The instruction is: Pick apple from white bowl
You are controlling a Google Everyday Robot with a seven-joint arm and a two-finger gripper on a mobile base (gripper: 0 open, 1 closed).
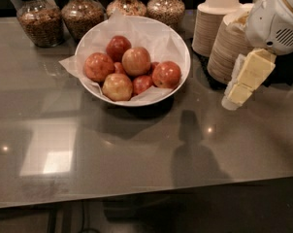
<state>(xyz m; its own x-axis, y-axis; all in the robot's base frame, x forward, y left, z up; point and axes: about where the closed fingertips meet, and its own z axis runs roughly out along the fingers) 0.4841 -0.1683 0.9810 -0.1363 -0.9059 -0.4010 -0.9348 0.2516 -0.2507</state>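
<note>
Currently the grey counter (137, 154) carries the white bowl (178, 45) at upper centre, and the gripper (243, 84) hangs above the counter on the bowl's camera-right, beside the stacked beige bowls (224, 52), holding nothing; we cannot tell whether it is open or closed. We note the apple (117, 86) lies at the bowl's near rim, touching its neighbours, well to camera-left of the gripper; being round it offers no long axis, and its stem direction is not discernible

Dim, warm overhead light. The glossy surface (137, 178) shows a pale rectangular glare lower left and a soft dark shadow under the white bowl (184, 50). The gripper (232, 100) hangs brightly lit at right.
</note>
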